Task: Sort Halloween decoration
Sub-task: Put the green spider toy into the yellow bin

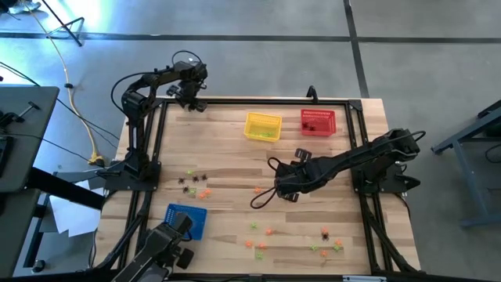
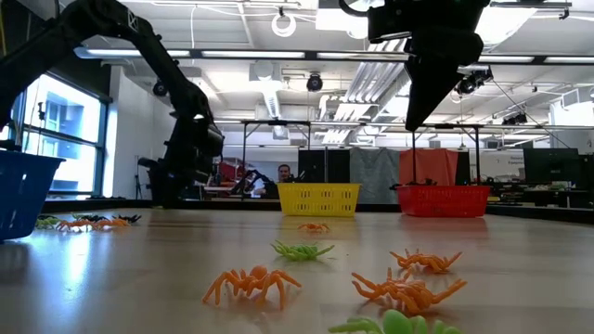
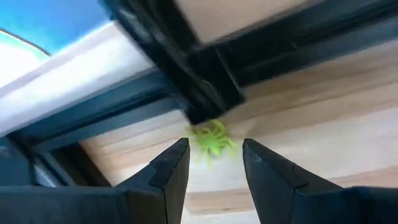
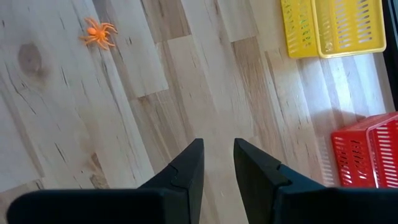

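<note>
Meanwhile, the left gripper (image 3: 214, 165), fingers spread at the table's far-left corner, hovers over a light green spider (image 3: 213, 139) beside the black frame (image 3: 205, 93), and should straddle it squarely before pinching; the right gripper (image 4: 217, 165) hangs parted, empty, mid-table.

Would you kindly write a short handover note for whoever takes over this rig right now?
Left gripper: open, at the table's far left corner, a light green spider just ahead of it.
Right gripper: open, empty, over mid-table.
Done: some trinkets lie in the yellow basket and red basket.
Left: orange, green and black spiders scattered near the blue basket and along the near edge.
</note>
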You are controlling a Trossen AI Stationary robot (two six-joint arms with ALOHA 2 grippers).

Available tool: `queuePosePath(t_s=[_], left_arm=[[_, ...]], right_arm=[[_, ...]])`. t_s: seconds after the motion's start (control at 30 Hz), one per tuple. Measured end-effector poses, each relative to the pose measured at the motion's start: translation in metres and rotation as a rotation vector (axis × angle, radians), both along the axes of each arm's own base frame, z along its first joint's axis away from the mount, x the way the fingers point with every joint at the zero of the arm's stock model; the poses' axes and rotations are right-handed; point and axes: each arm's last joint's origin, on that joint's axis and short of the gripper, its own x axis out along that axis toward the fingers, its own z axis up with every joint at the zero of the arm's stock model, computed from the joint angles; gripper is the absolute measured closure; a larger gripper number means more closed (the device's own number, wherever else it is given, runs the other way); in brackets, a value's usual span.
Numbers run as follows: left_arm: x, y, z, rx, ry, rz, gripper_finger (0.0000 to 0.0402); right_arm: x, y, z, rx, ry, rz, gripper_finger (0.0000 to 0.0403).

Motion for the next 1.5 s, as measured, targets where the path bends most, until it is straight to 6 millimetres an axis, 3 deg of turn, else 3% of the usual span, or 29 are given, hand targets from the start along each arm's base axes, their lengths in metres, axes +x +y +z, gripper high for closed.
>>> queuePosePath(t_s=[0.37, 0.63, 0.8, 0.93, 1.13, 1.33, 1.5], left_arm=[[-0.01, 0.005, 0.0, 0.021, -0.008, 0.097, 0.0261], [-0.029, 0.0, -0.013, -0.021, -0.036, 0.182, 0.0261], [-0.03, 0.002, -0.017, -0.019, -0.09, 0.195, 0.0266], [-0.03, 0.002, -0.018, -0.019, -0.098, 0.195, 0.0297], [-0.028, 0.001, -0.019, -0.026, -0.104, 0.21, 0.039], [-0.024, -0.004, -0.015, -0.028, -0.083, 0.181, 0.0399], [-0.02, -0.016, 0.007, -0.018, -0.093, 0.149, 0.0401]], right_arm=[[0.0, 0.0, 0.0, 0.008, 0.003, 0.002, 0.032], [0.0, 0.0, 0.0, 0.01, 0.003, 0.004, 0.032], [0.0, 0.0, 0.0, 0.01, 0.004, 0.004, 0.032], [0.0, 0.0, 0.0, 0.01, 0.003, 0.004, 0.032], [0.0, 0.0, 0.0, 0.011, 0.002, 0.002, 0.032], [0.0, 0.0, 0.0, 0.01, 0.003, 0.002, 0.032], [0.0, 0.0, 0.0, 0.011, 0.001, 0.003, 0.032]])
